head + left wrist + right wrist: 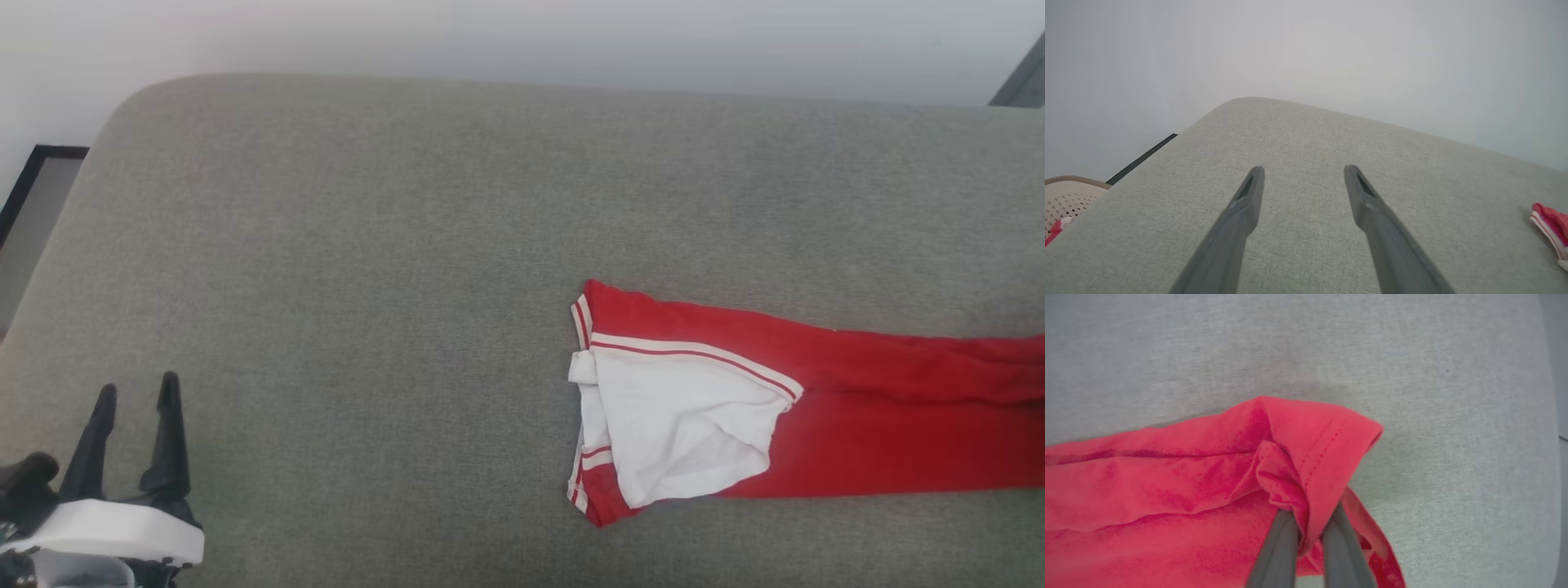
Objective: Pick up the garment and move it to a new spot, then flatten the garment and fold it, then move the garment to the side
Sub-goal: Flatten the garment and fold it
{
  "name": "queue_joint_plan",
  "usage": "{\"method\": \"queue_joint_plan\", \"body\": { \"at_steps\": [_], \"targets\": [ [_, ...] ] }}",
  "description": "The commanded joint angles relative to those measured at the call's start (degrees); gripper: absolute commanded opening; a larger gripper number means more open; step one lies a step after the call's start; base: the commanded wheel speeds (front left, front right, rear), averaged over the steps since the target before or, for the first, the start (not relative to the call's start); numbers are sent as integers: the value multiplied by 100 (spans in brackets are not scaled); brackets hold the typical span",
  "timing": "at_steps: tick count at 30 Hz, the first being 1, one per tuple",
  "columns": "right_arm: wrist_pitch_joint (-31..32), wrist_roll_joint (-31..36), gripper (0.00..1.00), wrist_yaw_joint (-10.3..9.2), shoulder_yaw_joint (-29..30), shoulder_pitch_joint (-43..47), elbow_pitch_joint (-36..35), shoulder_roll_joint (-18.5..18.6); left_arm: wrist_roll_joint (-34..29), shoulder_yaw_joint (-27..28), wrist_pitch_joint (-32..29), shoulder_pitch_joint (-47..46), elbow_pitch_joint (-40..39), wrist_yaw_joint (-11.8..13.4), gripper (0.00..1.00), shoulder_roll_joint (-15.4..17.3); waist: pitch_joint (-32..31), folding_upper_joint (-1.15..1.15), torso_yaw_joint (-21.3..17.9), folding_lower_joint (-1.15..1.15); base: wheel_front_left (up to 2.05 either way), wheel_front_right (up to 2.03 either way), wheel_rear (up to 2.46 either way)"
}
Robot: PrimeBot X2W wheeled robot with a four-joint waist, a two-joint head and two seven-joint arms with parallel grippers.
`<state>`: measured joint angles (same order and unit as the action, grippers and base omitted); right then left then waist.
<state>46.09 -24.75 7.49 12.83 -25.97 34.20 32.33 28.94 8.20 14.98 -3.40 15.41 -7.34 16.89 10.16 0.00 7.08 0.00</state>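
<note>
Red, limp and, I judged, light, the shirt (857, 441) lay along the grey cushion (367, 269), its stitched hem (1327, 449), a sound handhold, pinched in my right end effector (1311, 533); my left end effector (137, 392) gaped empty.

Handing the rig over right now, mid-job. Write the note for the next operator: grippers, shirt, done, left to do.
Left gripper: open, empty, above the grey cushion, apart from the garment.
Right gripper: shut on a bunched red edge of the garment.
Garment: long narrow strip on the cushion's right side, white sleeve on top.
Done: looks partly folded.
Left: finish folding, move it aside.
</note>
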Motion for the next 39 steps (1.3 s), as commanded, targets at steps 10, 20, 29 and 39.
{"method": "queue_joint_plan", "body": {
  "at_steps": [10,20,29,39],
  "targets": [
    [584,-846,0,0,-1063,181,-1583,-710,42,2,21,149,-24,-15,100,-15,-194,0,-56,0,0,0,0],
    [880,-1025,0,0,-2062,257,-2521,-1383,78,-214,21,30,11,-16,100,-40,-289,0,220,0,0,0,0],
    [606,-1011,0,1,-2741,80,-2097,-1764,123,-555,21,-153,108,-16,100,-55,-377,0,628,0,0,0,0],
    [57,-957,100,0,-2832,-170,-1266,-2038,200,-637,21,-77,193,-16,100,-16,-542,0,656,0,0,0,0]
  ]
}}
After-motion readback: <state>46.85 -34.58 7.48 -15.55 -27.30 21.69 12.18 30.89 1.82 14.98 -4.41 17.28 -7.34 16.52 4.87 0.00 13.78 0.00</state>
